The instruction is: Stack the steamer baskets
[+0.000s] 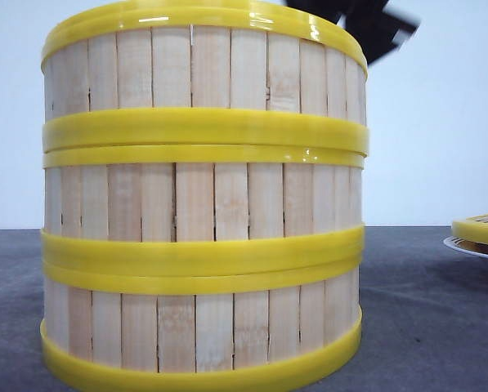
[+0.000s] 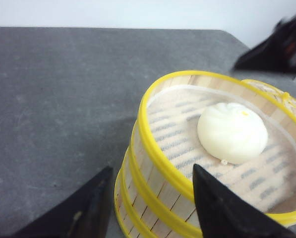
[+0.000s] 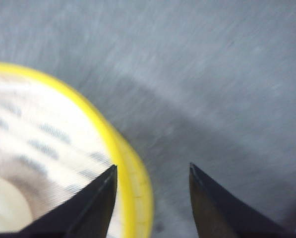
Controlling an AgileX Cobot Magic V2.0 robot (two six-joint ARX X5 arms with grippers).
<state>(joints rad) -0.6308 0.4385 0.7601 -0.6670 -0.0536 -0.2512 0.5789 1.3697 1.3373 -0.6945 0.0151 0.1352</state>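
Note:
Three steamer baskets stand stacked in one tower: the top basket (image 1: pixel 203 73), the middle basket (image 1: pixel 203 200) and the bottom basket (image 1: pixel 203 331). A white bun (image 2: pixel 232 132) lies on the slatted floor inside the top basket (image 2: pixel 160 148). My left gripper (image 2: pixel 151 168) is open above the stack, one finger outside the wall, the other over the inside, neither touching. My right gripper (image 3: pixel 152 166) is open too, blurred, with the top basket's yellow rim (image 3: pixel 130 173) between its fingers. It shows as a dark blur (image 1: pixel 366 24) behind the stack.
The yellow-rimmed slatted lid (image 1: pixel 482 229) rests on a white plate (image 1: pixel 471 247) at the right edge of the grey table (image 1: pixel 423 310). The lid (image 2: pixel 286 99) lies just beyond the stack in the left wrist view. A pale wall stands behind.

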